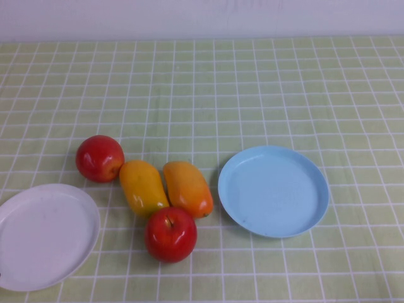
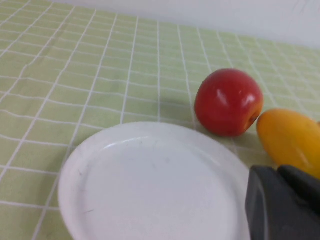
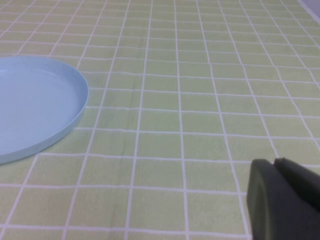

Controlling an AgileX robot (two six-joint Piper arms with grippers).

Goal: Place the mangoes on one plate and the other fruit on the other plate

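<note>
Two mangoes lie side by side mid-table, the yellower one [image 1: 142,187] to the left of the deeper orange one [image 1: 188,188]. One red apple [image 1: 100,158] sits behind and left of them, and a second apple [image 1: 170,234] touches their near ends. The white plate [image 1: 44,235] is bare at the near left, the light blue plate [image 1: 273,190] bare at the right. Neither arm shows in the high view. My left gripper [image 2: 277,170] hovers shut over the white plate's [image 2: 150,185] rim, near an apple [image 2: 228,102] and a mango [image 2: 292,140]. My right gripper [image 3: 274,162] is shut over bare cloth beside the blue plate [image 3: 35,107].
A green checked cloth [image 1: 252,88] covers the whole table. A white wall [image 1: 202,16] runs along the far edge. The white plate reaches past the near left edge of the high view.
</note>
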